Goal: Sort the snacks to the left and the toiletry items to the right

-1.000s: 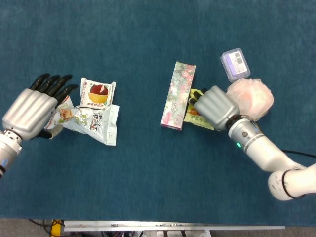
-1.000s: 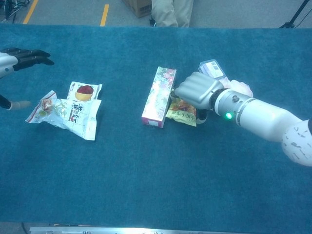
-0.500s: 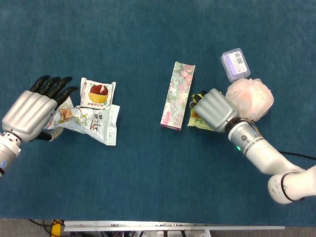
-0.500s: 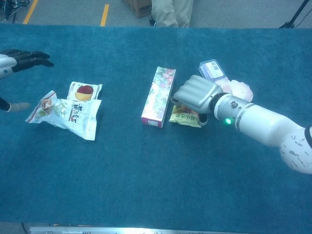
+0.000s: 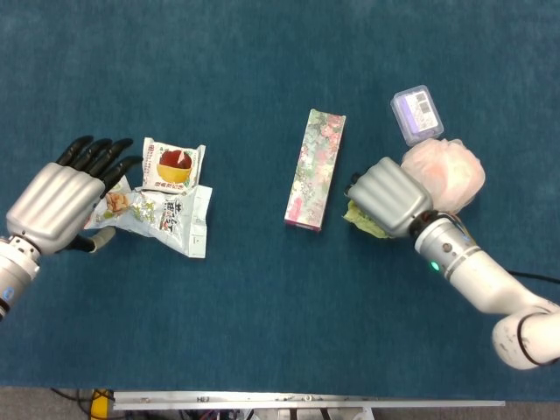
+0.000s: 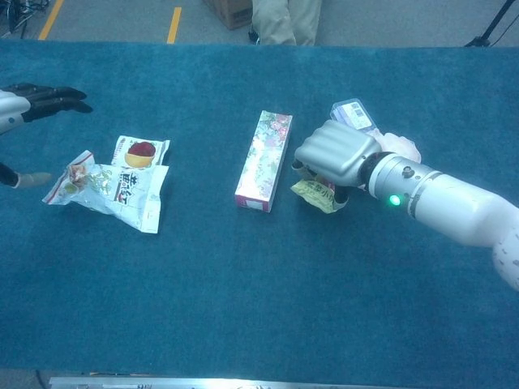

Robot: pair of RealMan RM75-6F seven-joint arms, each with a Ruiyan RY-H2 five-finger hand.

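Note:
My right hand [image 5: 388, 197] [image 6: 336, 154] curls over a yellow snack packet [image 5: 360, 219] [image 6: 315, 193] and grips it, just right of the floral box [image 5: 316, 170] [image 6: 263, 160]. Most of the packet is hidden under the hand. Behind the hand lie a pink bath sponge [image 5: 446, 172] [image 6: 401, 147] and a purple-lidded case [image 5: 417, 115] [image 6: 353, 115]. At the far left my left hand [image 5: 57, 201] [image 6: 36, 97] hovers with fingers spread, holding nothing, beside a red-and-yellow snack packet [image 5: 172, 164] [image 6: 140, 151] and a white snack bag [image 5: 171, 217] [image 6: 134, 194].
Everything lies on a blue cloth-covered table [image 5: 262, 332] [image 6: 243, 308]. In the chest view a person's legs [image 6: 284, 20] and a cardboard box [image 6: 231, 10] stand beyond the table's far edge.
My right hand has drawn the yellow packet to the right and toward me, opening a gap from the floral box. The left hand has barely shifted.

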